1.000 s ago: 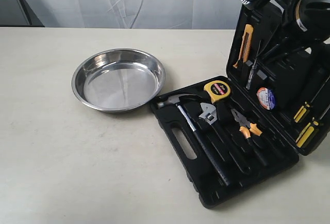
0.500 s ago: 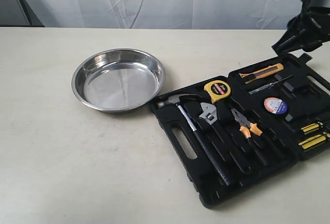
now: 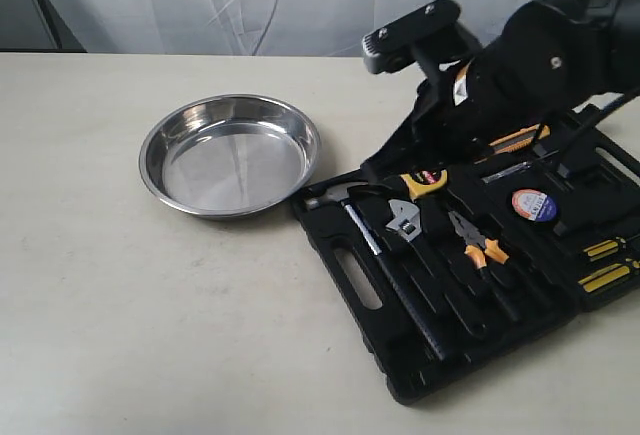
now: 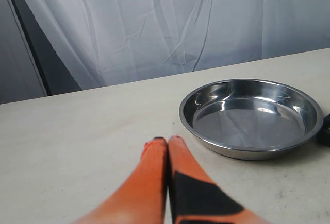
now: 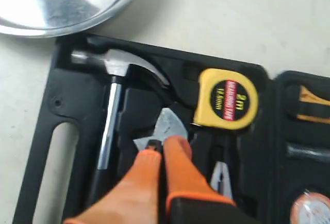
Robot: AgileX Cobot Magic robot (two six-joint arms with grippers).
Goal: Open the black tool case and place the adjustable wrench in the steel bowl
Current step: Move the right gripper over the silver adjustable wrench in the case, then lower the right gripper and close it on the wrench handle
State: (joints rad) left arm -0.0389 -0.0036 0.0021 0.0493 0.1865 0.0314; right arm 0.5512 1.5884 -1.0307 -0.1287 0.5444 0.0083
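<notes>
Watching the adjustable wrench (image 3: 402, 221): it lies in its moulded slot in the open black tool case (image 3: 322, 235). The case lies flat by the right edge of the tabletop (image 3: 150, 305), toward the near right corner. The hammer (image 5: 111, 121) is on one side, the pliers (image 3: 480, 250) on the other, and the yellow tape measure (image 5: 227, 98) is just beside the wrench head.

Your right end effector (image 5: 163, 148) hangs over that head with its fingers pressed together, holding nothing.

Risks, my read:
- Descend like that and you jab the head instead of straddling it. Open first.
- The slot likely grips snugly, so a pull may lift or drag the whole case.
- Spread fingers could snag the tape measure or hammer.
- The steel bowl (image 3: 230, 165) sits just beside the case's corner, toward the tabletop's middle. A dropped wrench may skid it.

The left end effector (image 4: 167, 141) is pinched together and empty, well away from the bowl.
</notes>
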